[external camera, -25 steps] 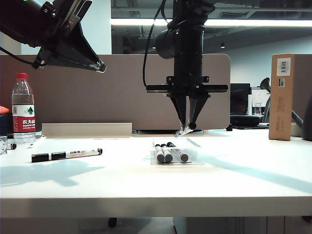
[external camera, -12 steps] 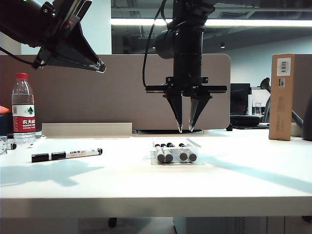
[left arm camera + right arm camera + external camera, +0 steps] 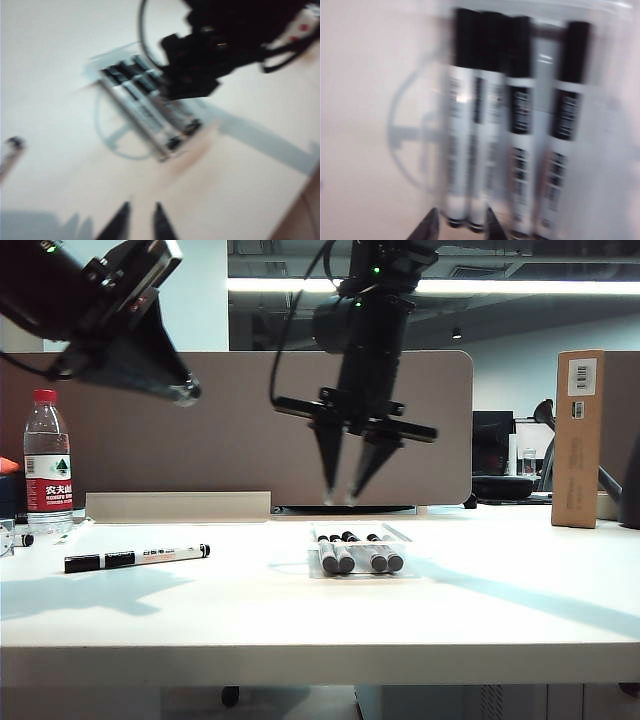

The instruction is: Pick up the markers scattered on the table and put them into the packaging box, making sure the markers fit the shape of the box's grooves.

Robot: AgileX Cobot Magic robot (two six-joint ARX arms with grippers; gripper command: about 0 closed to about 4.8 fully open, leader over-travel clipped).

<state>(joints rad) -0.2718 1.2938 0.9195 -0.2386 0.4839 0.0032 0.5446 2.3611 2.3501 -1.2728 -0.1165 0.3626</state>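
Observation:
Several markers [image 3: 355,558] lie side by side in the clear packaging box [image 3: 366,575] at the middle of the table [image 3: 300,620]. In the right wrist view these markers [image 3: 520,135] fill the box's grooves, black caps away from the camera. My right gripper [image 3: 340,498] hangs tilted well above the box. This right gripper [image 3: 462,212] is open and empty. One more marker [image 3: 135,558] lies loose on the table to the left. My left gripper [image 3: 185,392] is high at the upper left. That left gripper [image 3: 141,206] shows a narrow empty gap.
A water bottle [image 3: 47,465] stands at the far left with a small dark-tipped thing [image 3: 22,539] beside it. A tall brown cardboard box [image 3: 578,438] stands at the back right. A grey partition runs behind the table.
The right gripper let a marker go into the box, opened, and has swung left and tilted. The left gripper turned, shifted slightly left and parted its fingers a little.

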